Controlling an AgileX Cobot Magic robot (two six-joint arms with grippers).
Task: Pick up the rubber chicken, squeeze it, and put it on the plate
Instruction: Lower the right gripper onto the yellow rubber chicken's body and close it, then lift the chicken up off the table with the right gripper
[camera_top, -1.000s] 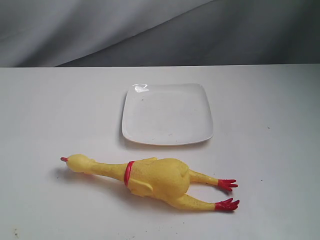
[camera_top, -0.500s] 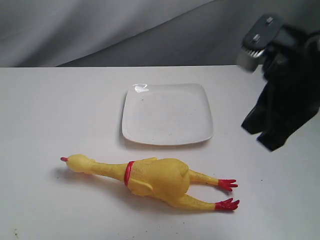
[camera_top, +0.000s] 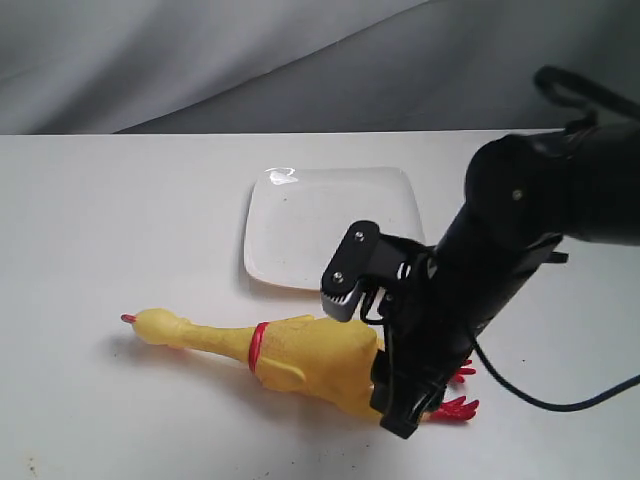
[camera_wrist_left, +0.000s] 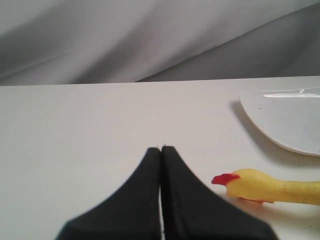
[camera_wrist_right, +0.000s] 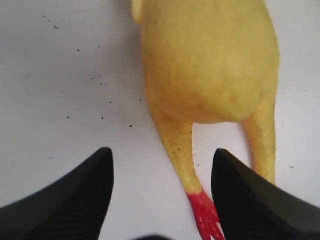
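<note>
The yellow rubber chicken (camera_top: 310, 352) lies on its side on the white table, its red beak pointing left and its red feet (camera_top: 455, 407) to the right. Behind it sits the glossy white square plate (camera_top: 320, 225), partly covered by my right arm. My right gripper (camera_top: 403, 412) hangs low over the chicken's legs. In the right wrist view this gripper (camera_wrist_right: 162, 155) is open, with one yellow leg (camera_wrist_right: 179, 145) between its fingers and the plump body (camera_wrist_right: 210, 60) just beyond. My left gripper (camera_wrist_left: 161, 149) is shut on nothing, well above the table and away from the chicken.
A grey cloth backdrop (camera_top: 200, 60) hangs behind the table's far edge. A black cable (camera_top: 540, 400) trails from my right arm over the table at the right. The plate's rim (camera_wrist_left: 280, 117) shows in the left wrist view.
My right arm came in from the right and dropped from above the table down over the chicken's legs. The chicken and plate have not moved.
</note>
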